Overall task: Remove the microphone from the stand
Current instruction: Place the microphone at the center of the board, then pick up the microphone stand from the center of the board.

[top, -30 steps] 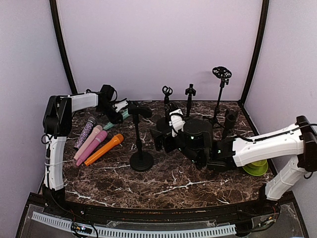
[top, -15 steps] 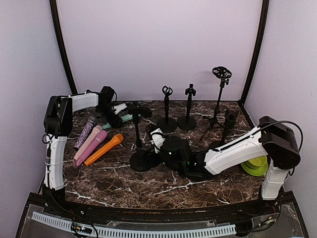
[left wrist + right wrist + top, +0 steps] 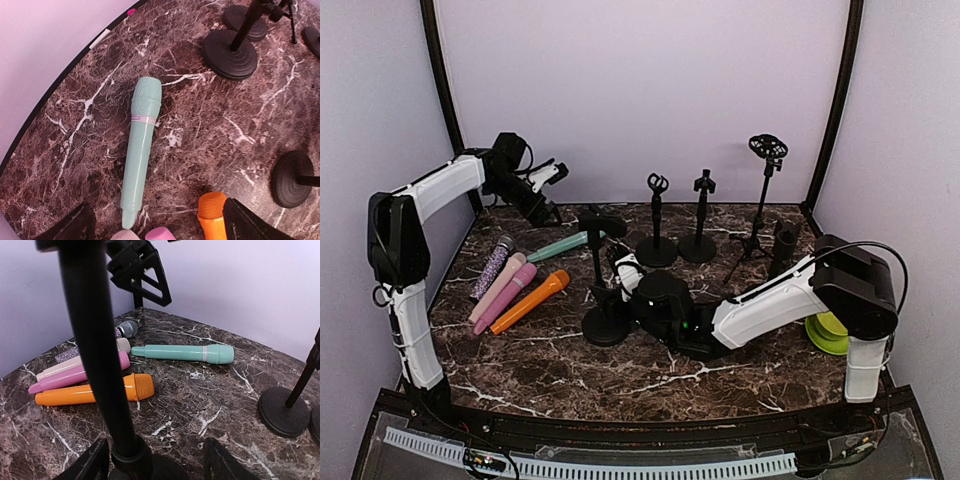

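Removal basically done, by the looks: mint-green plastic microphone point(image 3: 565, 243) flat on the dark marble table point(image 3: 650, 380), far left, out of the black round-based stand point(image 3: 596, 255). Left gripper point(image 3: 552, 175) wide, empty, up high. Right gripper point(image 3: 157, 462) spread around the stand pole, not pinching. Next: close it on the pole. Five microphones, at least four stands.

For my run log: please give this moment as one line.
left gripper: open, empty, over teal mic lying on table | right gripper: open, around stand pole
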### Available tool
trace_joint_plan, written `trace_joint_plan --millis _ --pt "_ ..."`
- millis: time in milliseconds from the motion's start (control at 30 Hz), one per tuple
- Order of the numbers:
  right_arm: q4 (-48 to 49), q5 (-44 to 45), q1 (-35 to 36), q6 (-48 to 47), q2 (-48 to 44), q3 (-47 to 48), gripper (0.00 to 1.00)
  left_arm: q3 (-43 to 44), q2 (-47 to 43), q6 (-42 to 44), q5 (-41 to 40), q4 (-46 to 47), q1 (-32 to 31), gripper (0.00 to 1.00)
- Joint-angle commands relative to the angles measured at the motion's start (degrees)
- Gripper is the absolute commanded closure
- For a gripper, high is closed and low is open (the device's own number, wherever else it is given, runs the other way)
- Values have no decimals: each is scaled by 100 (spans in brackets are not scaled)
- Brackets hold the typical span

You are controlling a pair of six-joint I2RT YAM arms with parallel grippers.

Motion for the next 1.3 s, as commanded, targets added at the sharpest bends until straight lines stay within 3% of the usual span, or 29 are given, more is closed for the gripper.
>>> trace_joint_plan --millis 0,133,233,433,600,767,867,1033,1267 --pt "319 -45 -46 -77 135 185 42 -566 -887 -345 603 -230 41 9" --pt "352 -72 -42 -102 167 158 53 -1101 -1507 -503 930 -166 40 9" --pt "383 -58 -42 -113 146 123 65 -1764 -2095 -655 1199 277 42 1" --pt "92 -311 -43 -69 -345 164 90 -3020 -2962 -806 2272 843 30 1" --pt "-365 -956 -51 116 -1029 355 94 -4619 -3784 -970 3631 1381 -152 5" --pt "-832 -1450 -57 452 -1316 848 97 -5449 -4330 -1252 3789 2047 -698 15" --pt "-1011 -1541 -45 772 -1344 1073 97 -5590 -4334 -1763 3606 2425 -935 23" --pt "-920 -1598 73 963 -1358 1220 99 -5472 -4307 -2094 3572 2847 -1014 26" --pt "-875 -1698 128 1059 -1343 1325 100 -5173 -4299 -1822 4322 2311 -1075 36"
